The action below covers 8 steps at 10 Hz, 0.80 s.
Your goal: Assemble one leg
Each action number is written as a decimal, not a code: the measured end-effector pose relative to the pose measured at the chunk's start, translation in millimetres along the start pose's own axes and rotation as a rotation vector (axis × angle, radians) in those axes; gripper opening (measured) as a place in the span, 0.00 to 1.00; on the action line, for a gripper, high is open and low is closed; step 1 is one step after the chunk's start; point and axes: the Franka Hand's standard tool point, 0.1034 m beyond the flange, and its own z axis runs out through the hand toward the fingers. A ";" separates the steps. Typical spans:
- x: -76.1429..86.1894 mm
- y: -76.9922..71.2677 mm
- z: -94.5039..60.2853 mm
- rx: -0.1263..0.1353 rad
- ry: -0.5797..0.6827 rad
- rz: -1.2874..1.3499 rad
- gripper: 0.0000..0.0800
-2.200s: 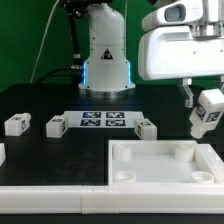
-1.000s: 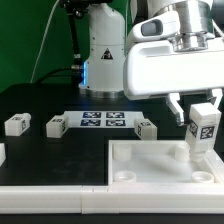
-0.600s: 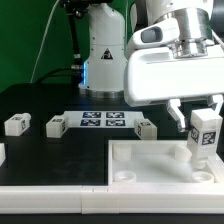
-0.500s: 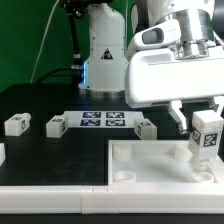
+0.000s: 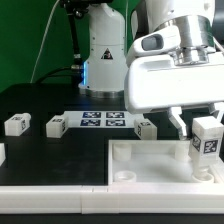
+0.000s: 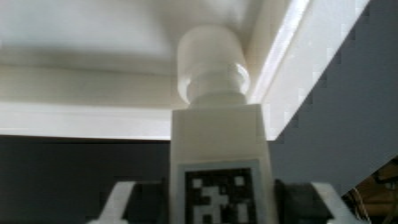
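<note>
As its two fingers press in on opposite sides, the pincer holds one leg, a small chunky white plastic block, upright. The leg is at the near corner of the wide white square rimmed tray, toward the exterior view's right. Contact with the tray cannot be told. A square black-and-white tag marks the leg. Three similar tagged blocks sit on the black table: left block, middle block and right block, around one marker board.

Setting: robotics lab bench. We record a black table, green backdrop, the arm's white base with a warning triangle, dark cables behind, and the marker board of black-and-white tags.
</note>
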 end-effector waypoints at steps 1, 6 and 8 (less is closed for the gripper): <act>0.8 -1.7 1.2 0.000 0.013 0.002 0.36; -5.9 -1.0 9.9 -0.004 0.026 0.010 0.36; -5.8 -1.0 9.8 -0.004 0.026 0.008 0.36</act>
